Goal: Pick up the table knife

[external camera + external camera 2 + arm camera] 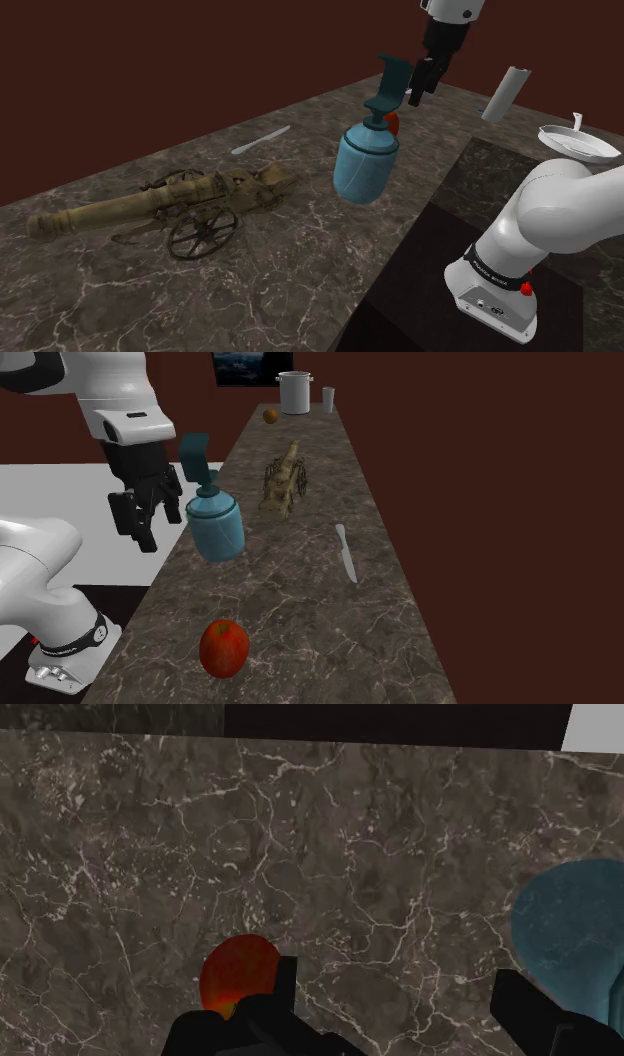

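A home kitchen is suggested: a long dark marbled worktop [300, 602] is set w/ a pot [294, 392], a tumbler [328, 398], a red fruit [224, 648], a table knife [346, 552] & a teal pump bottle [214, 524]. Dark red walls [480, 452] and a framed picture [240, 367] are seen behind. An ornamental cannon model [283, 482] is displayed, as in a household.

Table knife [346, 553] on counter [300, 614] — end effector [142, 517] beside teal dispenser [215, 524].

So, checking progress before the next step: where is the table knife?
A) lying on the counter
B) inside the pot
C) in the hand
A: the table knife lies flat on the marbled counter, well apart from the open hand, which holds nothing.
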Motion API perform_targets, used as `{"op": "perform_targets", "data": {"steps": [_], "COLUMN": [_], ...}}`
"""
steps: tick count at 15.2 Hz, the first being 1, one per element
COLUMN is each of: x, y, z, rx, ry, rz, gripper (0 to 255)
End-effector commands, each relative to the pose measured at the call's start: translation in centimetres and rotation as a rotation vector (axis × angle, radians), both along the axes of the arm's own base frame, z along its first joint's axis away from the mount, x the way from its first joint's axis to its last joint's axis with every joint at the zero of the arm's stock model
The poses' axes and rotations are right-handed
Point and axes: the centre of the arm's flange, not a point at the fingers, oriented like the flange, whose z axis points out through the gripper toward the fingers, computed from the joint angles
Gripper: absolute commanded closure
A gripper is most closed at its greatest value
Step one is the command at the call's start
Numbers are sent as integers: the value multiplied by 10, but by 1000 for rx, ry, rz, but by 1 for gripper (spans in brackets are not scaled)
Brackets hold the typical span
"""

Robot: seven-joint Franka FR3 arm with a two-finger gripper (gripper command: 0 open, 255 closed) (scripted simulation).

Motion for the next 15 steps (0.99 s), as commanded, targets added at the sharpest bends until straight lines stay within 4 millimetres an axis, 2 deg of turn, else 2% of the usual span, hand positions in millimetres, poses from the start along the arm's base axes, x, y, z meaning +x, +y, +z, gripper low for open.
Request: {"op": "perform_targets", "data": {"steps": [1, 8, 15], "x": [0, 40, 102], "y": [0, 74, 133], "z": [0, -33, -65], "rx": [0, 21, 41], "ry": [0, -13, -26], "rz": [0, -306, -612], "gripper": [0, 0, 0]}}
